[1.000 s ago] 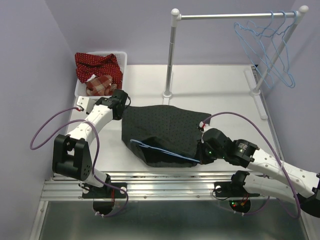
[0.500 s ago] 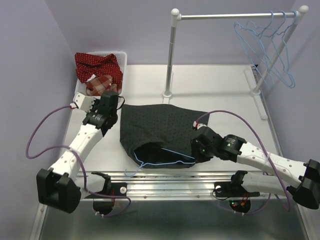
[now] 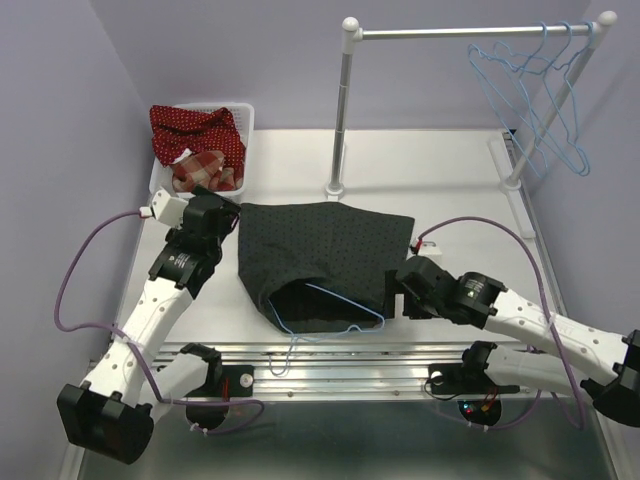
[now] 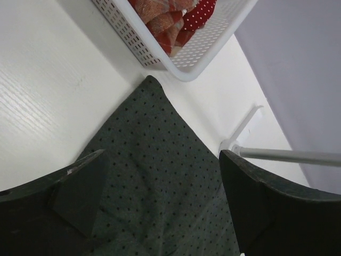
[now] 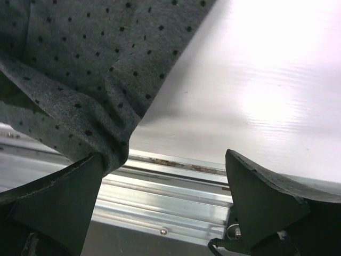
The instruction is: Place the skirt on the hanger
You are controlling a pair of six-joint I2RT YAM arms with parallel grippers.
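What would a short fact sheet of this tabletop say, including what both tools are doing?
Skirt: dark charcoal-grey dotted fabric skirt, lying flat mid-table
Hanger: thin light-blue wire hanger, partly inside the skirt's near opening
Basket: white mesh basket, far left, holding red dotted garment and plaid cloth
Rail: metal rail, far right, spare blue hangers hung
Left tool: open, over the skirt's corner by the basket
Right tool: open, at the skirt's near right edge

Skirt (image 3: 325,250), frame centre: dark charcoal grey with a fine dot pattern. Hanger (image 3: 348,300) at its lower opening: light-blue wire. Spare hangers (image 3: 545,85), upper right: light blue. Basket (image 3: 247,125), upper left: white. Garment (image 3: 195,128): red, white-dotted. Plaid cloth (image 3: 200,170): red-and-cream. Table (image 3: 440,170): white.
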